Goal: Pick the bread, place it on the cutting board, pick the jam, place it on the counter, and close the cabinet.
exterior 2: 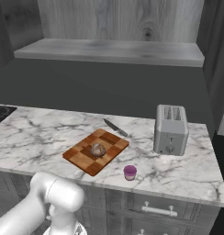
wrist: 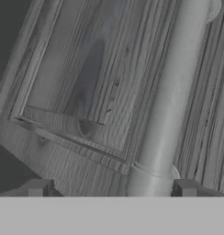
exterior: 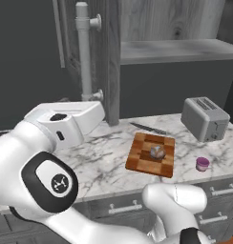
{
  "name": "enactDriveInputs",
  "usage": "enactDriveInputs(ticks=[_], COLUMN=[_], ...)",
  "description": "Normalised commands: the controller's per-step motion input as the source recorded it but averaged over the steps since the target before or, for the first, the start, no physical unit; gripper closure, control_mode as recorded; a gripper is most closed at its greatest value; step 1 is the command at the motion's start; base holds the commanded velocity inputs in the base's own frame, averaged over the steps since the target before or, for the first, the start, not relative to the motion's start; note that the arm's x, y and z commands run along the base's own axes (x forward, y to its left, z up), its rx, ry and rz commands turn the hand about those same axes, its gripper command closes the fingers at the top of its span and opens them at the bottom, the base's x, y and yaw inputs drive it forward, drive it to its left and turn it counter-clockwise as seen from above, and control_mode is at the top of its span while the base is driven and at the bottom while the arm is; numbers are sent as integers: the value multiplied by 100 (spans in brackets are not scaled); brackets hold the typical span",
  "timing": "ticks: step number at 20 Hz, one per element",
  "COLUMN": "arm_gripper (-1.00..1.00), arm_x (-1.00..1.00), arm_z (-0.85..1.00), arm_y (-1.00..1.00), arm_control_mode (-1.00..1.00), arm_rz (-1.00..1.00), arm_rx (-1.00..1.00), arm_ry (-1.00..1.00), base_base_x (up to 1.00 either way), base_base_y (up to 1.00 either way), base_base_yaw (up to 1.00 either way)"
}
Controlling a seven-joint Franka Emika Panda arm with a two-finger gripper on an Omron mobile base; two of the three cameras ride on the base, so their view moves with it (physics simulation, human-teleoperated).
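Bread on the board, jam on the counter; cabinet door left, with fingers apart by its handle.

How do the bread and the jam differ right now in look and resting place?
The bread is a brownish-tan roll with a mottled top; the jam is a pale jar with a pink-purple lid. The bread sits on the cutting board; the jam stands on the bare counter, nearer its front edge, apart from the board. Both are small, similar in size, and untouched.
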Motion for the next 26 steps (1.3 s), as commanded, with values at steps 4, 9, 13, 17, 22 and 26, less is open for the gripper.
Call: enactDriveInputs(ticks=[4,9,13,17,22,26], arm_gripper=[-100,-100,-100,-100,-100,-100], arm_x=[59,56,59,65,66,67], arm_z=[0,0,0,0,0,0], arm_y=[-39,-34,-33,-35,-37,-38], arm_control_mode=[-100,-100,-100,-100,-100,-100], arm_rz=[0,0,0,0,0,0], arm_rx=[0,0,0,0,0,0], arm_ry=[0,0,0,0,0,0], base_base_x=[0,0,0,0,0,0], base_base_y=[0,0,0,0,0,0], base_base_yaw=[0,0,0,0,0,0])
